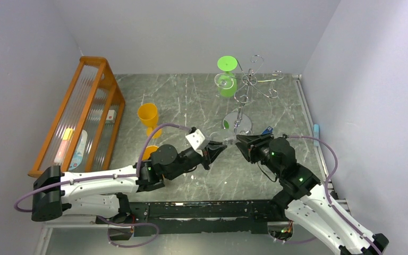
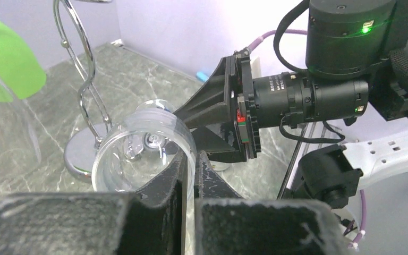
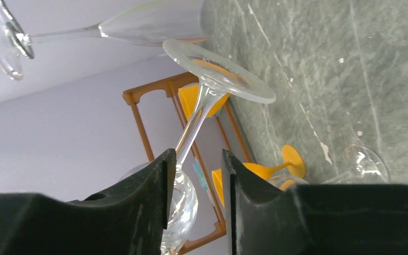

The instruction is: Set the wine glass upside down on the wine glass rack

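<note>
Left gripper (image 2: pixel 192 169): closed almost fully, with the rim wall of the clear wine glass (image 2: pixel 138 154) pinched between its fingers.
Right gripper (image 3: pixel 196 156): held partly open; the stem (image 3: pixel 192 125) passes between the fingers close to one of them, and a gap is left on the other side.
Wine glass: carried clear of the table (image 1: pixel 180 101), tipped onto its side between the two grippers, its mouth turned toward the left gripper and its foot (image 3: pixel 219 71) seen past the right fingertips.
Wine glass rack (image 1: pixel 248 79): stood toward the far side of the table; its mirrored base (image 1: pixel 237 123) is seen just beyond the held glass, and none of its arms is touched by that glass.
Green glass (image 1: pixel 227 74): hung upside down on a rack arm, foot uppermost.
Orange glass (image 1: pixel 147 114): stood upright, left of the rack.
Orange wooden rack (image 1: pixel 79 111): set along the left wall, well apart from both grippers.
</note>
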`<state>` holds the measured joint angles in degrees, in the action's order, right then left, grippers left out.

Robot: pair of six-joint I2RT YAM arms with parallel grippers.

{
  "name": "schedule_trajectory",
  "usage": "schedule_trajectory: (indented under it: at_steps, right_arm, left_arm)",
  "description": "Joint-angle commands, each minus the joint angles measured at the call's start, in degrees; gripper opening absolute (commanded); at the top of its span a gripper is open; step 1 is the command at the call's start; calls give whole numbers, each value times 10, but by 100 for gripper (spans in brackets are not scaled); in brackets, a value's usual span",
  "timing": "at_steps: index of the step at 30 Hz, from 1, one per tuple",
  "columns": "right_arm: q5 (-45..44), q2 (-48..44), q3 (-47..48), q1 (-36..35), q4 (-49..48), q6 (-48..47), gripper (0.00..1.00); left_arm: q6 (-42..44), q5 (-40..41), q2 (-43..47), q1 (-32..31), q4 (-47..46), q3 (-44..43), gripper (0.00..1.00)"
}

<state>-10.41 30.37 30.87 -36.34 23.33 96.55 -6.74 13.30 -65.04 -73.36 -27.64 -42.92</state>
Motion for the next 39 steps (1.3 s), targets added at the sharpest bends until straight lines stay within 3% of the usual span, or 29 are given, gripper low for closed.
schedule_trajectory:
  at_steps: [1,14,21,23,25,29,34,39]
  right_arm:
    - [16,12,4,2,-45,29,38]
    - [39,30,-15,3,-116,57,34]
    - [49,25,-33,2,-142,66,17]
    - [46,26,-36,3,-148,67,2]
    - [35,27,-38,3,-151,60,0]
    - [-15,31,-31,2,-152,20,0]
    - [-89,36,-4,3,-139,-78,0]
    - [-140,1,-30,3,-225,-250,0]
  left_arm:
    - [19,-11,16,-6,-134,16,5]
    - [21,-20,27,-6,-152,49,5]
    - [22,-23,26,-6,-148,52,5]
    - [22,-19,28,-6,-141,55,5]
    - [19,-12,29,-5,-127,58,12]
    - [3,11,39,-6,-93,72,45]
    - [-17,43,77,-6,-62,93,69]
    - [-28,79,112,-6,8,82,77]
